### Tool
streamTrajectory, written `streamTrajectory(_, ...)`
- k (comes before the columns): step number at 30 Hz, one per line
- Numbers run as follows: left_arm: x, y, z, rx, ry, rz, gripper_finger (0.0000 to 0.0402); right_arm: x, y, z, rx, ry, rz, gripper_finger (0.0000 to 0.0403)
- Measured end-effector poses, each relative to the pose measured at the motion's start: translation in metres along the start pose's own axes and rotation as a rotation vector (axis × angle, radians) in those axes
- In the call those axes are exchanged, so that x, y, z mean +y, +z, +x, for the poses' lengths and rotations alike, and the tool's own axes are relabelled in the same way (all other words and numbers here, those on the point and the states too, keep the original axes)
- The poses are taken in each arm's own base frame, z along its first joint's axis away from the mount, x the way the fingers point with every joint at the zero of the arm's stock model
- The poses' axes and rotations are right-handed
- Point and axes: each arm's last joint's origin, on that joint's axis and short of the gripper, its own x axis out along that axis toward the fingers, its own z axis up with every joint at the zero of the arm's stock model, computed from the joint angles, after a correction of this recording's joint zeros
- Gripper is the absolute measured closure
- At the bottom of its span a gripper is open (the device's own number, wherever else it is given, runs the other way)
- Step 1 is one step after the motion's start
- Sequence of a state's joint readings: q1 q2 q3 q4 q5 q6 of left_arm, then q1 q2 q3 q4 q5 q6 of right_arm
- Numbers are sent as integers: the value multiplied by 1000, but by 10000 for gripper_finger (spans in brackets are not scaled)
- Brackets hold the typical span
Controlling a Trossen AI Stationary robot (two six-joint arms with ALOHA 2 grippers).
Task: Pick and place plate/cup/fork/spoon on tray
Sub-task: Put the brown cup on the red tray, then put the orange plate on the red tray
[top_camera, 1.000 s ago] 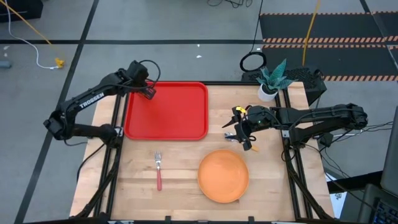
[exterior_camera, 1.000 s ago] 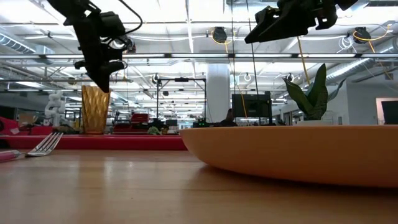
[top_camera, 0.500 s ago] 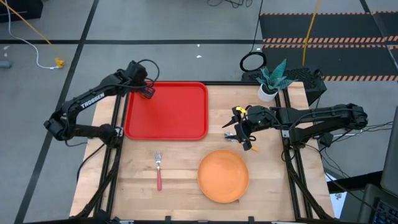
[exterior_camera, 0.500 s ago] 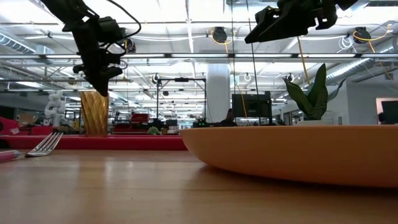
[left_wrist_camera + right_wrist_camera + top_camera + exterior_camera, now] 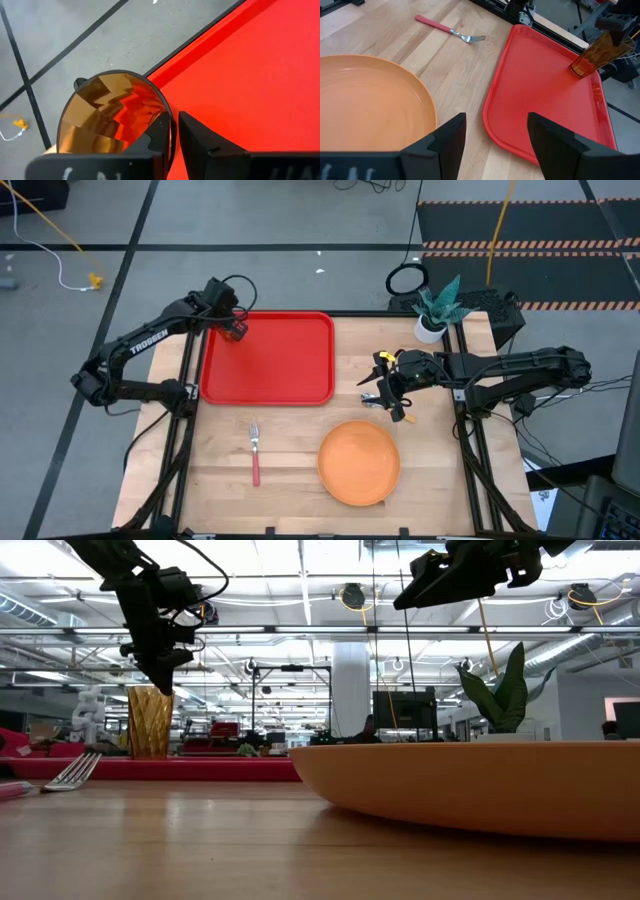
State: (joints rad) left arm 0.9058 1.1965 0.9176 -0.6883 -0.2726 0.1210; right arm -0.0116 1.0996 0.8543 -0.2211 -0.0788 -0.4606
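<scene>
Amber and see-through, the cup (image 5: 112, 117) stands upright in the far left corner of the red tray (image 5: 280, 370), and the left pincer (image 5: 172, 132) sits at its rim, one finger inside the mouth and one outside, the two nearly closed with only the thin wall between them; whether they press it or have just let go I cannot tell. The cup looks like light, stiff, faceted plastic, smooth enough to slip, so a pinch across the rim or a grasp around the body should both serve, and little force seems needed. The orange plate (image 5: 359, 462) near the front edge of the wooden surface (image 5: 300, 480) is wide, shallow and probably light, but flat to the wood; its raised edge is the likely place to take hold. The fork (image 5: 254, 452), lying on the surface between tray and front edge, is thin and low, best taken across its red handle. A spoon lies under the right pincer. The right pincer (image 5: 388, 392) hangs half open and empty above the surface, between the tray and the potted plant (image 5: 434, 310). From above the cup is hidden under the left arm; the low view (image 5: 148, 721) shows it standing on the tray below the pincer, and the right wrist view (image 5: 597, 52) shows its place in the corner.
</scene>
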Motion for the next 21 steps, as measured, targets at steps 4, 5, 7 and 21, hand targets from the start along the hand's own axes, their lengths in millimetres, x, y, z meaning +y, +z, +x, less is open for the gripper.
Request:
streamTrajectory(4, 1, 0, 0, 0, 21, 11, 343, 0, 0, 0, -1, 0, 0, 200)
streamTrajectory(5, 1, 0, 0, 1, 30, 11, 337, 0, 0, 0, 0, 0, 0, 200)
streamTrajectory(7, 2, 0, 0, 4, 55, 10, 325, 0, 0, 0, -2, -1, 0, 200)
streamTrajectory(21, -8, 11, -13, -36, 46, 49, 289, -1, 1, 0, -14, -6, 0, 200)
